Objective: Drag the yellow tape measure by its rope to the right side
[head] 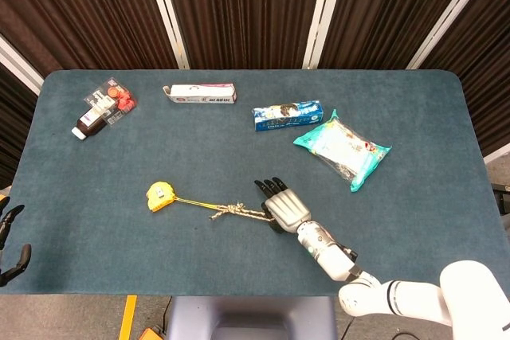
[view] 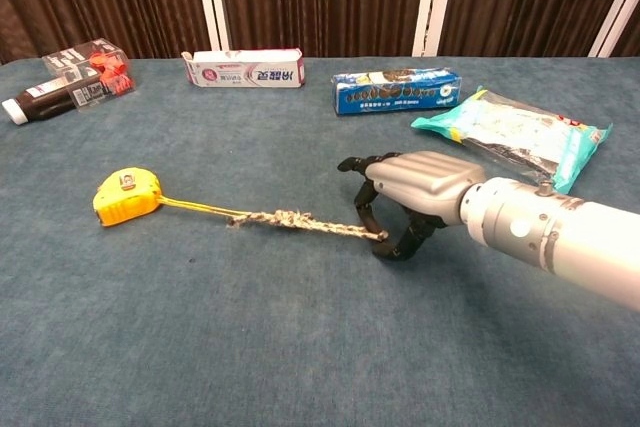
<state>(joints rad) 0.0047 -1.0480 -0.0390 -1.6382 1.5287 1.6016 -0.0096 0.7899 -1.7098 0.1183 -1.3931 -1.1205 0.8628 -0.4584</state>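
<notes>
The yellow tape measure [head: 159,196] lies flat on the blue table [head: 414,197] at about 8 o'clock from the table's centre, well on the left half. Its rope [head: 227,210] runs from the case toward 4 o'clock, a thin yellow cord first, then a knotted braided stretch, and looks drawn nearly straight. That line suggests the rope is under light tension, so that a pull at its free end would pass directly to the case.

The right hand [head: 284,207] sits at the rope's far end, palm down, at about 6 o'clock from the table's centre. In the chest view its fingers [view: 366,215] curl downward toward the thumb, and the rope's end [view: 372,235] disappears between them; the hand appears to grip the rope there, partly closed rather than clenched tight. The low, palm-down posture probably keeps the pull parallel to the cloth. Judged from this layout, the drag is at an early stage, with most of the travel toward 3 o'clock remaining.

The left hand [head: 9,236] hangs off the table's edge at 8 o'clock, fingers apart, holding nothing.

Beyond the work area:
- a toothpaste box [head: 201,94] at 11 o'clock
- a bottle pack [head: 103,107] at 10 o'clock
- a biscuit packet [head: 287,115] at 1 o'clock
- a snack bag [head: 343,147] at 2 o'clock
</notes>
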